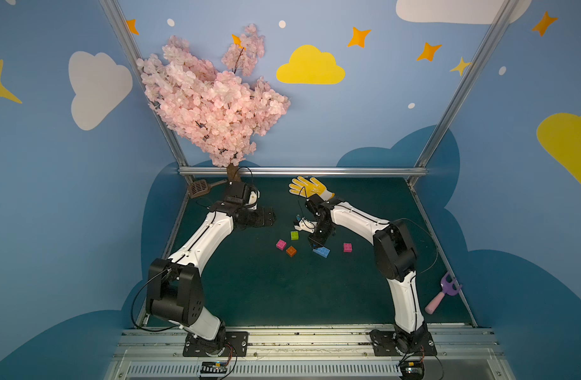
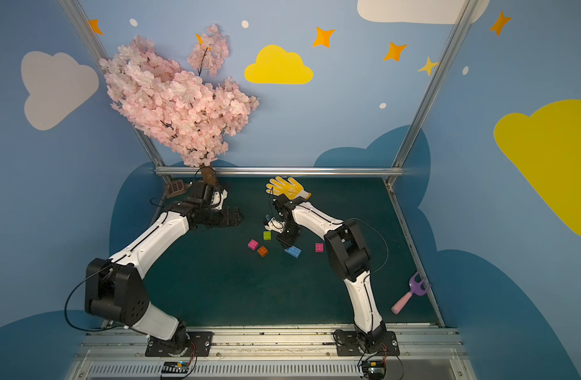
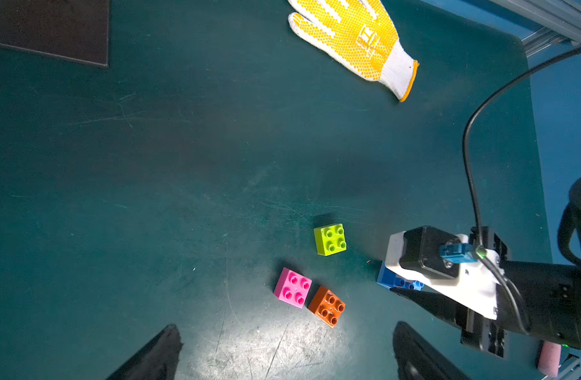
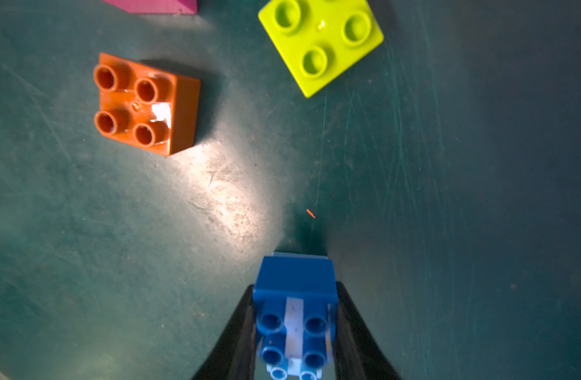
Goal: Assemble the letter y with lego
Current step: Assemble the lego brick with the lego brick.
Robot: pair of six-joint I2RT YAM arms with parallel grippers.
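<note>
My right fingers (image 4: 231, 342) are clamped on the dark blue brick (image 4: 294, 276), studs up, atop the light blue brick (image 1: 322, 252), whose length runs across the bench (image 1: 266, 286). My left fingers (image 3: 157, 352) gape wide, empty.

We see a dim tabletop (image 4: 85, 230) with one bright glare patch; the orange brick (image 4: 144, 102) glints white, the dark blue brick (image 4: 295, 289) blurs, and both top views bow at the edges.

Left fingers (image 3: 157, 355) wide, right fingers (image 4: 233, 345) tight.
</note>
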